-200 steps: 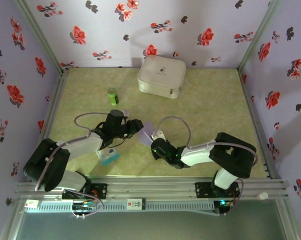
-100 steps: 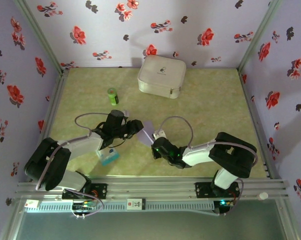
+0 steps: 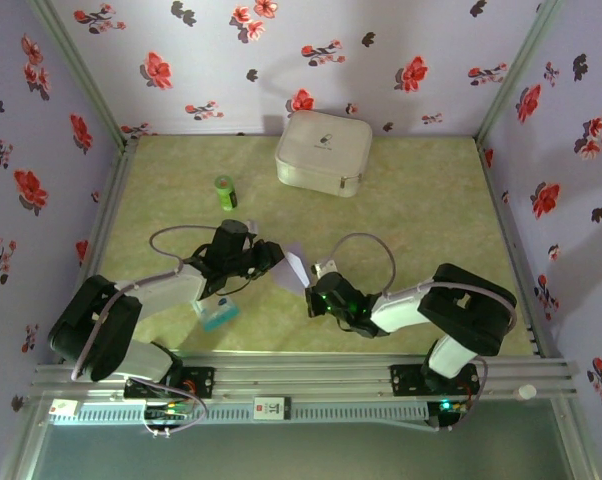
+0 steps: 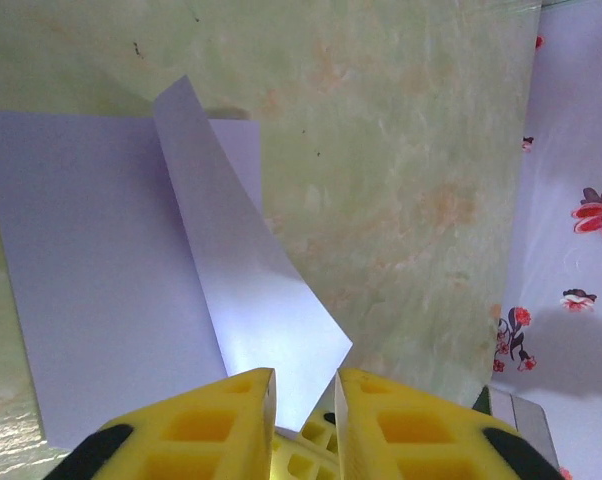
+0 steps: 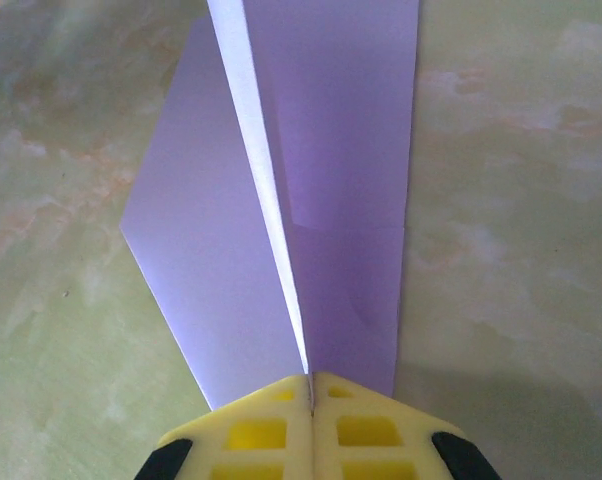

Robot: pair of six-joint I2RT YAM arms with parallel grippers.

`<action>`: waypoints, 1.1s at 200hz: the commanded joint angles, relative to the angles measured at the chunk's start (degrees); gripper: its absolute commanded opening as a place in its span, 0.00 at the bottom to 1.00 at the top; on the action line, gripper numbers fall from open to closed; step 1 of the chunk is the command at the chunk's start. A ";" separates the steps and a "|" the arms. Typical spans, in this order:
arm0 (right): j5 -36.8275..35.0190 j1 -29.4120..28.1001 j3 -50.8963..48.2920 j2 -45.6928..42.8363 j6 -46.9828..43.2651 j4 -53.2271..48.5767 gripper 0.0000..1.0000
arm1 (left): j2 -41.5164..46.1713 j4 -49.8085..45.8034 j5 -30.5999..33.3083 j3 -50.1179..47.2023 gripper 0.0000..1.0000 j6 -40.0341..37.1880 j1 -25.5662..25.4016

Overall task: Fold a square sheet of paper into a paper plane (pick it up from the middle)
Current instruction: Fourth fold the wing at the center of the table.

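We count one square sheet of paper (image 5: 331, 200), part-folded, over the tabletop (image 3: 431, 220) between two end effectors. The right end effector (image 5: 310, 385) is clamped on its crease. The left end effector (image 4: 304, 385) stands narrow above the sheet, with nothing between its fingers.

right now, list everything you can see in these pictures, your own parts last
case: one, white, far middle of the table
small bottle: one, green, left of the case
packet: one, blue and white, near left
square sheet of paper: one, pale lavender, partly folded, table centre
table: one, mottled green
walls: three, lavender with red flowers
left claw: one, yellow fingers slightly apart and empty above the paper
right claw: one, yellow fingers shut on the paper's upright fold
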State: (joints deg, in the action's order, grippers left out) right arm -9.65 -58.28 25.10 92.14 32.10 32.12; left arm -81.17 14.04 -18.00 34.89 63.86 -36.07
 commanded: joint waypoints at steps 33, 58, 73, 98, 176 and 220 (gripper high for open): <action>8.73 2.70 0.43 0.01 4.25 -1.24 0.01 | -2.72 -0.12 -1.95 1.78 0.17 -2.05 -0.18; 12.72 4.59 1.79 0.90 6.33 -2.67 0.01 | -4.07 1.22 -3.09 1.79 0.15 -1.89 -0.22; 14.87 5.28 2.46 1.38 7.27 -3.27 0.01 | -4.50 1.60 -3.31 1.78 0.14 -1.82 -0.23; 17.46 6.14 3.75 2.29 8.33 -4.90 0.01 | -5.10 1.60 -3.71 2.10 0.14 -2.16 -0.23; 25.01 8.43 9.28 6.27 10.55 -11.62 0.02 | -6.64 1.95 -3.38 1.94 0.13 -2.29 -0.20; 28.07 9.33 11.09 7.68 11.66 -13.79 0.02 | -7.04 1.43 -1.52 1.43 0.12 -2.59 0.04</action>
State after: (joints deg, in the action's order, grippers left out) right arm 15.53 -49.41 35.42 97.82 42.24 23.40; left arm -87.18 15.40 -20.95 35.75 62.78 -36.07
